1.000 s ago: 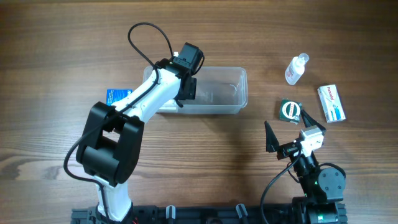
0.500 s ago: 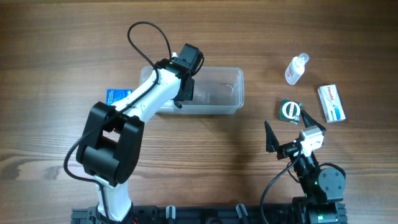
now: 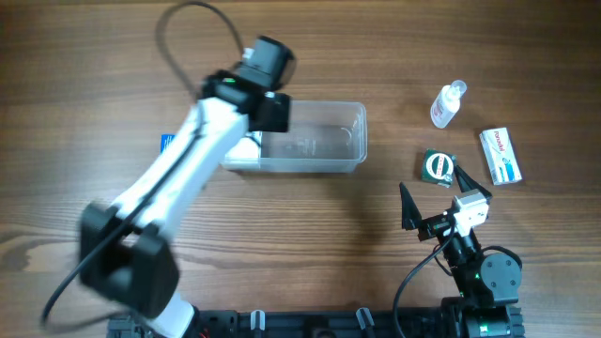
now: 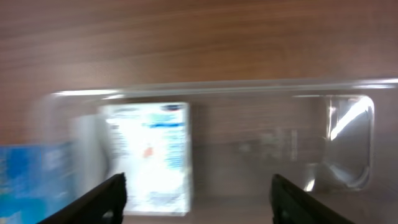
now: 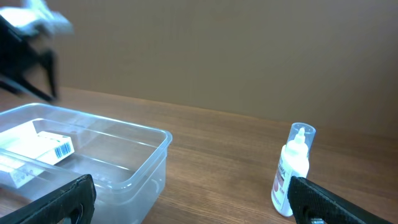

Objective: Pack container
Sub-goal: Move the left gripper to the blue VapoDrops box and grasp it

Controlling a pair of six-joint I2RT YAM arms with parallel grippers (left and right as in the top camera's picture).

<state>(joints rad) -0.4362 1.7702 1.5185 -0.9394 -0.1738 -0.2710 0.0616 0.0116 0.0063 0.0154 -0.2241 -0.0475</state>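
The clear container (image 3: 324,141) lies at the table's middle back, with a white box (image 3: 246,148) flat in its left end. My left gripper (image 3: 274,114) hangs open above that end, motion-blurred, nothing between its fingers. In the left wrist view the white box (image 4: 149,155) rests on the container (image 4: 249,87) floor between and beyond the gripper (image 4: 199,199) fingers. My right gripper (image 3: 431,188) stands open near the front right, holding nothing. In the right wrist view the gripper (image 5: 193,205) faces the container (image 5: 140,168) and the white box (image 5: 53,146) inside.
A blue box (image 3: 167,143) lies just outside the container's left end. At the right sit a small white bottle (image 3: 448,103), a white and blue box (image 3: 500,156) and a square green item (image 3: 438,167) close to the right gripper. The bottle (image 5: 292,168) stands upright.
My left gripper has opened and let go of the white box inside the container. The left arm has swung up and left. The container slid slightly left. The right arm is unmoved.
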